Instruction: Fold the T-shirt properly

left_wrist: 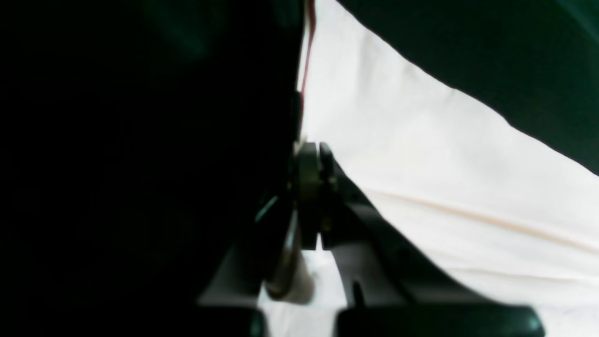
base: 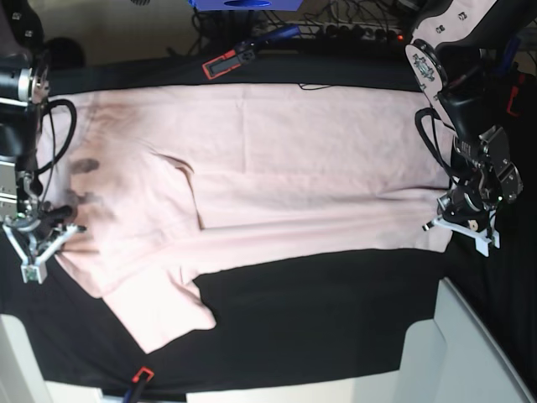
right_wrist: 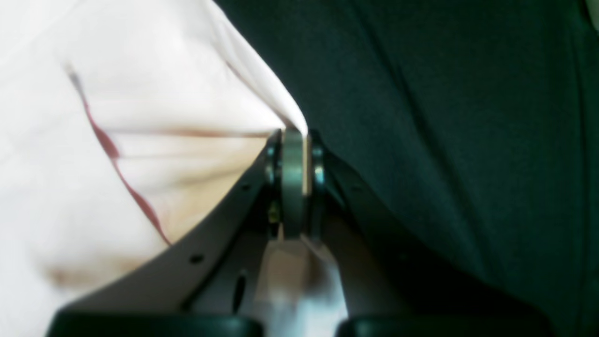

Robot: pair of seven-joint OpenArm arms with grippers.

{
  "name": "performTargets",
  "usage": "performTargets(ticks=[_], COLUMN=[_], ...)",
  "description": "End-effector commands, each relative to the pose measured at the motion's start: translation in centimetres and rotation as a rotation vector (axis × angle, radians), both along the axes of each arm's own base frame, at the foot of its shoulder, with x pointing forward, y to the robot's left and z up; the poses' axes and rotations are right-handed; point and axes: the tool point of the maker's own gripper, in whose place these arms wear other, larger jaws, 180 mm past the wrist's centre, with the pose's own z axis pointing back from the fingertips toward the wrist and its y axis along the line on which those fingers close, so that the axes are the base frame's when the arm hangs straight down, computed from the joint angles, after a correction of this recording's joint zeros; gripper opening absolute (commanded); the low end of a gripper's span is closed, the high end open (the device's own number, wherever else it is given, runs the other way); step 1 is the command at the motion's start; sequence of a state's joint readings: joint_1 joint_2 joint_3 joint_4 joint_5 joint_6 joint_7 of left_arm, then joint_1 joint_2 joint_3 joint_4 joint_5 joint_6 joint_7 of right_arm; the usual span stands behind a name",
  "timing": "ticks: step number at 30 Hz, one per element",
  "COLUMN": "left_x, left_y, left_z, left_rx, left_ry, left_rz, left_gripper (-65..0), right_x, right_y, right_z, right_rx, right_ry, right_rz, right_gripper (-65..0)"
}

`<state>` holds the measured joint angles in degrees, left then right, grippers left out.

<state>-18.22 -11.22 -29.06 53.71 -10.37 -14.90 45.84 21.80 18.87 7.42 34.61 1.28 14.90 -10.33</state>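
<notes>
The pale pink T-shirt [base: 294,168] lies spread across the black cloth [base: 319,319], with one sleeve [base: 159,311] pointing toward the front. At the right of the base view, my left gripper [base: 460,220] sits at the shirt's corner. In the left wrist view its jaws [left_wrist: 318,150] are shut on the edge of the shirt [left_wrist: 421,164]. At the left of the base view, my right gripper [base: 44,239] is at the shirt's other end. In the right wrist view it [right_wrist: 295,135] is shut on a pinched fold of the shirt [right_wrist: 164,93], above the black cloth [right_wrist: 444,117].
Red-and-black clamps [base: 225,63] [base: 141,375] hold the black cloth at the back and front edges. Cables and a power strip [base: 361,32] lie behind the table. A pale grey panel [base: 470,353] stands at the front right corner.
</notes>
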Motion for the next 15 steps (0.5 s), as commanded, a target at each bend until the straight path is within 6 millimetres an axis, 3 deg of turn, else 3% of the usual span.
performTargets(ticks=[1, 15], left_x=[1.1, -0.4], left_y=[1.9, 2.5], left_z=[2.3, 5.0], left_rx=[0.06, 0.148], left_ry=[-0.057, -0.08], left_rz=[0.015, -0.009], left_gripper=[-65.0, -65.0], right_x=[1.8, 0.1], right_y=[-1.8, -2.7], right_z=[2.6, 2.1], right_rx=[-0.039, -0.071], right_ry=[-0.077, -0.042], right_rz=[-0.026, -0.061], right_gripper=[-65.0, -65.0])
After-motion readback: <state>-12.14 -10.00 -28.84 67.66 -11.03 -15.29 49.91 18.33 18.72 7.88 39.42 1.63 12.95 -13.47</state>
